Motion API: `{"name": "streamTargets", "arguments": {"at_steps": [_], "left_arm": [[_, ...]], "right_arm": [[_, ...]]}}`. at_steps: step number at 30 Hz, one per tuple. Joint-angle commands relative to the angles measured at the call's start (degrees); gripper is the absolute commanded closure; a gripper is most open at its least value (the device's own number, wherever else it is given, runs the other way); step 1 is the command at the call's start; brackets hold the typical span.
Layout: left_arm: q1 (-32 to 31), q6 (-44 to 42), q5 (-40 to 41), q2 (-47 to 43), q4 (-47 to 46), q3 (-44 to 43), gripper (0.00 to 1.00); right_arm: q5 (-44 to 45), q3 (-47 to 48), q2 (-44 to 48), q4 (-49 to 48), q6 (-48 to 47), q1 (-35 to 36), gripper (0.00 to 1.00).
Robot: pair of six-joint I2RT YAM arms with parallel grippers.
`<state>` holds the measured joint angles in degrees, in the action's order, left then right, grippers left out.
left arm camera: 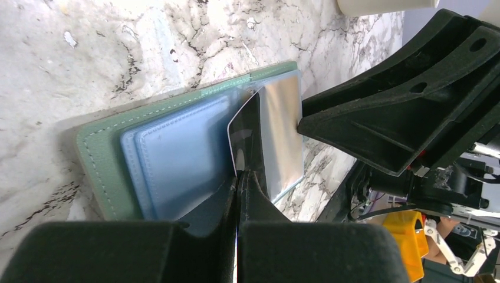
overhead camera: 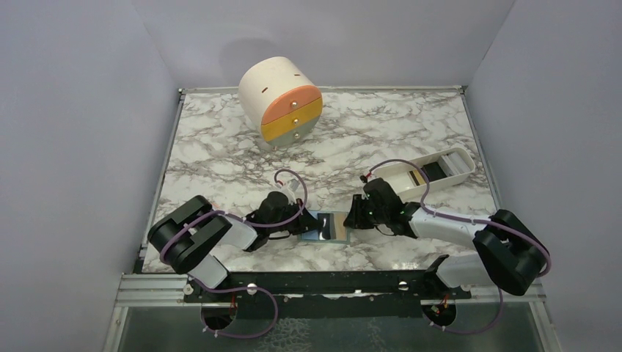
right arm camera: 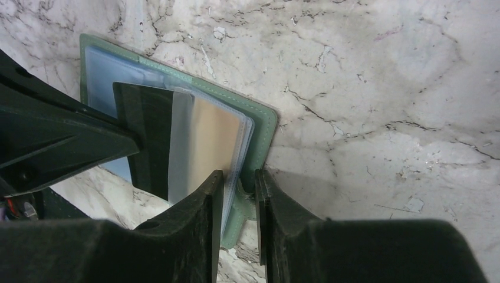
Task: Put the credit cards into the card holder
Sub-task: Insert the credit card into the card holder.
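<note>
surface: marble table (overhead camera: 220, 147) | on it: open green card holder (overhead camera: 328, 226), cream 3-drawer cylinder (overhead camera: 281, 103), white tray (overhead camera: 429, 174)

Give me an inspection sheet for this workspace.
Surface: white marble-patterned table.
Job's things: card holder lies open between the grippers; black card stands on edge over it; more cards in the white tray.
Clutter: cream drawer cylinder at the far edge.
Grippers: left gripper shut on the black card; right gripper straddles the card holder's edge, grip unclear.
Cables: purple cables loop over both arms.
Surroundings: pale walls on three sides.
</note>
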<state>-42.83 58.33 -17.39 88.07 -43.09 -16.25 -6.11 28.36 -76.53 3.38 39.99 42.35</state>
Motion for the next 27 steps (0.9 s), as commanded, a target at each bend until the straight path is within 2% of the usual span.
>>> {"name": "streamTargets", "arguments": {"at_steps": [1, 6, 12, 15, 22, 25, 27], "left_arm": [[-2.2, 2.5, 4.3, 3.2, -2.1, 0.3, 1.0], [-2.8, 1.6, 3.6, 3.5, -2.8, 0.0, 1.0], [-2.8, 1.3, 4.4, -1.1, 0.4, 0.2, 0.66], [-2.8, 1.1, 5.0, -2.9, 2.7, -0.2, 0.57], [-2.9, -0.2, 4.6, -3.9, 6.0, -2.1, 0.52], [-3.2, -0.5, 4.0, -2.6, 6.2, -2.9, 0.53], [-3.6, -0.9, 3.2, -1.5, 6.2, -3.8, 0.57]], "right_arm": [[-3.5, -3.3, 0.3, -4.2, 4.6, 0.6, 0.76], [-2.4, -3.1, 0.7, -2.9, 3.8, 0.6, 0.77], [1.7, -0.2, 5.4, 4.3, 0.3, 0.6, 0.76], [1.8, 0.0, 6.5, 5.1, -0.2, 0.6, 0.76], [-0.6, -0.7, 4.3, 2.3, -0.2, 0.6, 0.78], [-0.9, -1.1, 2.9, 0.9, 0.2, 0.6, 0.79], [-1.2, -1.3, 2.0, -0.5, 0.1, 0.6, 0.79]]}}
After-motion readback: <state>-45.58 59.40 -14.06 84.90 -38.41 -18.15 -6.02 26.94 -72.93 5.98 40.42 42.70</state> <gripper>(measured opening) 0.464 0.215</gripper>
